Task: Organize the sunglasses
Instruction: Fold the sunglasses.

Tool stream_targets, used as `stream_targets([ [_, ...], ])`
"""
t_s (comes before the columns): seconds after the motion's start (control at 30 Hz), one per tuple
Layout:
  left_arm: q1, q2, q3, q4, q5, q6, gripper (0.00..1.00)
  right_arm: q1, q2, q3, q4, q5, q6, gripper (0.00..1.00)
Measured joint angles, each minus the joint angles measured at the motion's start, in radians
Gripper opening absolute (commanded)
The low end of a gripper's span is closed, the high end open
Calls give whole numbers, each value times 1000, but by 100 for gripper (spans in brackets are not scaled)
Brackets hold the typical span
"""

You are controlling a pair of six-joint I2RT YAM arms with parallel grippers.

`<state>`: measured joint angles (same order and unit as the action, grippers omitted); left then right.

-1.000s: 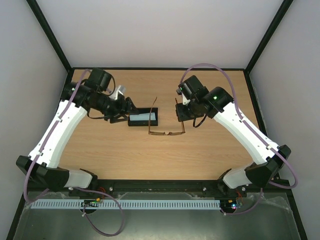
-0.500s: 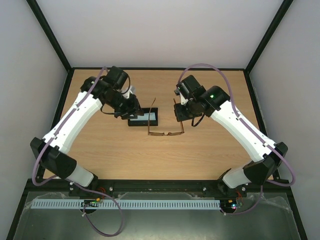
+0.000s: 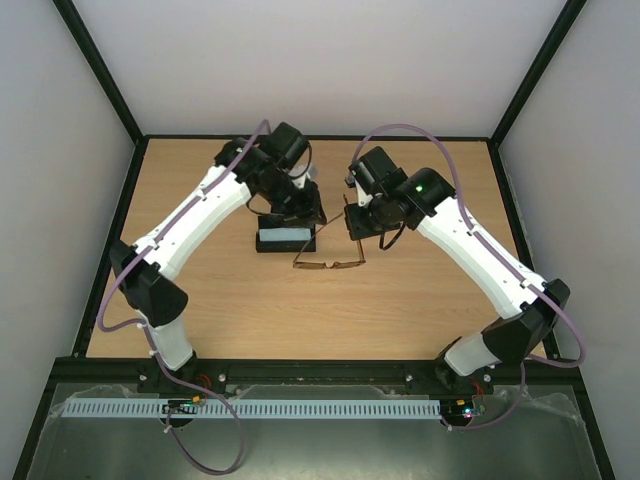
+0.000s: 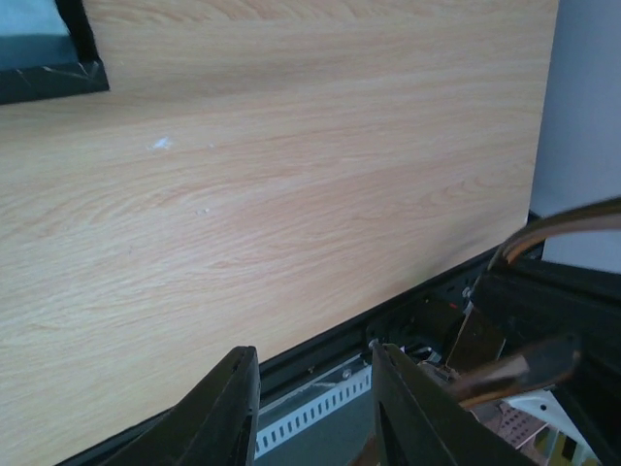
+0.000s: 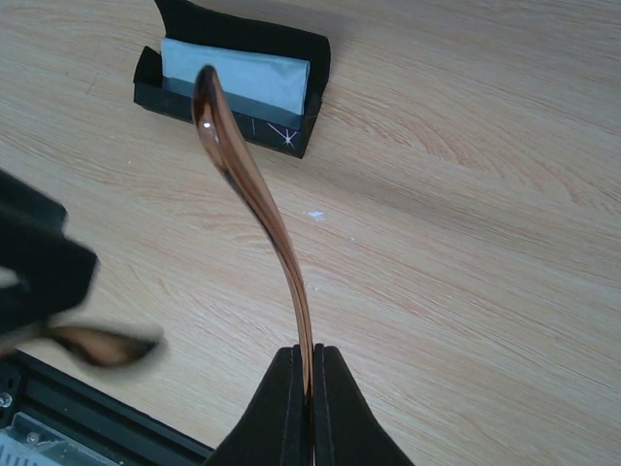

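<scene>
Sunglasses (image 5: 218, 126) are held by one slim temple arm, and the right gripper (image 5: 311, 351) is pinched tight on it. That temple runs from the fingers out toward the black case (image 5: 291, 136). From overhead I note the front frame just on the near side of the case, above the wooden table (image 3: 420, 300). The case stands open, with a light blue cloth (image 5: 236, 70) lying inside. The left gripper (image 4: 312, 361) hangs at the case's far right end, fingers spread with the table's black front rail showing between them. Brown frame parts appear just beside its right finger. I cannot tell whether they touch.
</scene>
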<state>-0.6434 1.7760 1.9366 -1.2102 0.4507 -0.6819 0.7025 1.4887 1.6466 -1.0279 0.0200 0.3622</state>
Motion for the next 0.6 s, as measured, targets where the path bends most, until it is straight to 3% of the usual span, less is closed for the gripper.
stream_targets([
  [0.23, -72, 18, 0, -25, -12, -2, 34, 0, 21, 13, 0, 8, 1, 1],
  [0.6, -95, 29, 0, -38, -13, 2, 37, 0, 39, 29, -6, 20, 16, 1],
])
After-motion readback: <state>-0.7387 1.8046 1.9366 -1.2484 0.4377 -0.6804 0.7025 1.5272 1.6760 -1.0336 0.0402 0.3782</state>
